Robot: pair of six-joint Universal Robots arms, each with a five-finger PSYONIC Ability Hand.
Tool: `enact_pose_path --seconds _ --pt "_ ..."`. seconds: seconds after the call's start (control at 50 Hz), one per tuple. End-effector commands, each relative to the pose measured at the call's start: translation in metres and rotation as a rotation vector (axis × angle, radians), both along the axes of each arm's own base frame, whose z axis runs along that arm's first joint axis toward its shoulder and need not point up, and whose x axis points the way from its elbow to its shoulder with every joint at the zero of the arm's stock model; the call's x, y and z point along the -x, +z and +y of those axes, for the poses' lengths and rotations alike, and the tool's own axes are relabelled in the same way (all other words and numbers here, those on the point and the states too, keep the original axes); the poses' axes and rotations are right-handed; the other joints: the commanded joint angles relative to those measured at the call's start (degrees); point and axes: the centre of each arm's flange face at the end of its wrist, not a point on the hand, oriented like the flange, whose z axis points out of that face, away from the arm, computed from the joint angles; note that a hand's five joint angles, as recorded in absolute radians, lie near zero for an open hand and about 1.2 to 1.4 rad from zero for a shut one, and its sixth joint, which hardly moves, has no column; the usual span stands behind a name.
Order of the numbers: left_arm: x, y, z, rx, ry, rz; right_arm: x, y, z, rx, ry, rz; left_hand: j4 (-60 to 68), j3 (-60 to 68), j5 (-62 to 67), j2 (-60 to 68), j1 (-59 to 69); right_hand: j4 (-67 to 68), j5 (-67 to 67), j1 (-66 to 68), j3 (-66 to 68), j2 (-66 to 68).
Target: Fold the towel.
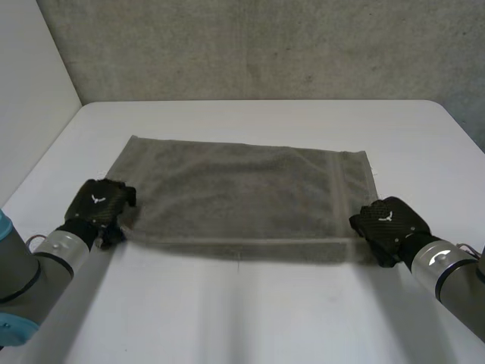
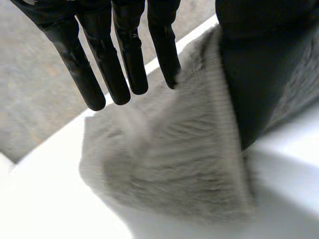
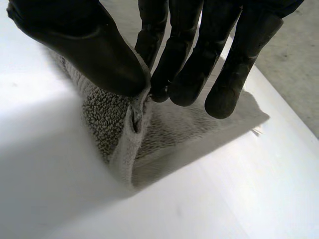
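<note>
Grey towel [image 1: 242, 197] lies mid-table [image 1: 250, 311]. The left hand [image 1: 97, 203] pinches its near left corner between fingers and thumb, and the right hand [image 1: 388, 221] pinches its near right corner.

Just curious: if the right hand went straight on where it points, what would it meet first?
Likely the towel: the right hand pinches its near corner, with more towel ahead.

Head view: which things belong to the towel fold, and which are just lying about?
In the job:
- towel, flat on the table
- left hand, at its near left corner
- right hand, fingers and thumb pinching its near right corner

Not in the job:
- white table, support only
- grey wall behind
</note>
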Motion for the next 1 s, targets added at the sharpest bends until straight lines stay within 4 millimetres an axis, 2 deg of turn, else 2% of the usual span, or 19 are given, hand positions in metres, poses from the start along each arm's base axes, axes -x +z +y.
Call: enact_pose_path --seconds 0.02,0.28,0.34,0.36,0.4,0.58,0.7,0.74,0.76,0.78,0.8,0.82,0.84,0.86,0.88,0.9,0.92,0.96,1.0 --pt "-0.008 0.006 -0.011 0.085 0.083 -0.014 0.013 0.007 -0.015 0.036 -0.063 -0.012 5.8 5.7 5.8 5.7 5.8 3.0 2.9 3.2 3.0 3.2" --pt "-0.016 0.011 -0.007 0.107 0.110 -0.057 0.018 0.010 -0.019 0.041 -0.083 -0.021 6.3 6.2 6.3 6.2 6.3 3.0 2.9 3.2 3.0 3.2" --pt "-0.019 0.011 -0.006 0.116 0.114 -0.099 0.018 0.010 -0.019 0.044 -0.083 -0.022 19.0 18.9 19.0 18.9 19.0 3.0 2.9 3.2 3.0 3.2" --pt "-0.019 0.011 -0.006 0.116 0.114 -0.100 0.018 0.010 -0.019 0.044 -0.083 -0.022 19.0 19.0 19.1 19.0 19.0 3.0 2.9 3.2 3.0 3.2" --pt "-0.023 0.011 -0.004 0.121 0.118 -0.136 0.018 0.010 -0.019 0.043 -0.083 -0.022 42.0 41.9 42.0 41.9 42.0 3.0 2.9 3.2 3.0 3.2" --pt "-0.027 0.016 0.004 0.134 0.125 -0.171 0.018 0.012 -0.020 0.052 -0.079 -0.010 42.1 42.0 42.1 42.0 42.1 3.0 2.9 3.2 3.0 3.2" --pt "-0.026 0.034 0.016 0.171 0.118 -0.173 0.019 0.021 -0.020 0.013 -0.077 0.004 42.1 42.0 42.1 42.0 42.1 3.0 2.9 3.2 3.0 3.2" --pt "-0.025 0.039 0.022 0.170 0.110 -0.173 0.030 0.039 -0.017 -0.039 -0.096 0.016 42.1 42.0 42.1 42.0 42.1 3.0 2.9 3.2 3.0 3.2" --pt "-0.024 0.047 0.030 0.168 0.108 -0.174 0.030 0.039 -0.017 -0.039 -0.096 0.016 42.1 42.0 42.1 42.0 42.1 3.0 2.9 3.2 3.0 3.2" --pt "-0.024 0.058 0.038 0.173 0.109 -0.172 0.036 0.051 -0.013 -0.056 -0.100 0.033 42.1 42.0 42.1 42.0 42.1 3.0 2.9 3.2 3.0 3.2" --pt "-0.024 0.058 0.038 0.173 0.109 -0.172 0.039 0.062 -0.008 -0.067 -0.081 0.058 42.1 42.0 42.1 42.0 42.1 3.0 2.9 3.2 3.0 3.2" --pt "-0.024 0.071 0.048 0.183 0.109 -0.170 0.039 0.063 -0.007 -0.067 -0.081 0.058 42.1 42.0 42.1 42.0 42.1 3.0 2.9 3.2 3.0 3.2" --pt "-0.024 0.071 0.048 0.183 0.109 -0.170 0.041 0.072 -0.001 -0.078 -0.054 0.088 42.1 42.0 42.1 42.0 42.1 3.0 2.9 3.2 3.0 3.2" --pt "-0.024 0.080 0.059 0.179 0.101 -0.168 0.044 0.083 0.005 -0.084 -0.029 0.122 42.1 42.0 42.1 42.0 42.1 3.0 2.9 3.2 3.0 3.2" --pt "-0.024 0.080 0.059 0.179 0.101 -0.168 0.044 0.083 0.005 -0.084 -0.029 0.122 42.1 42.0 42.1 42.0 42.1 3.0 2.9 3.2 3.0 3.2" --pt "-0.024 0.089 0.072 0.170 0.084 -0.165 0.048 0.093 0.011 -0.094 -0.003 0.143 42.1 42.0 42.1 42.0 42.1 3.0 2.9 3.2 3.0 3.2" --pt "-0.023 0.095 0.084 0.148 0.061 -0.159 0.048 0.093 0.011 -0.094 -0.003 0.143 42.1 42.0 42.1 42.0 42.1 3.0 2.9 3.2 3.0 3.2" --pt "-0.023 0.097 0.093 0.123 0.041 -0.152 0.055 0.115 0.020 -0.082 0.020 0.158 42.1 42.0 42.1 42.0 42.1 3.0 2.9 3.2 3.0 3.2" --pt "-0.023 0.097 0.100 0.100 0.023 -0.145 0.056 0.123 0.024 -0.075 0.032 0.155 42.1 42.0 42.1 42.0 42.1 3.0 2.9 3.2 3.0 3.2"
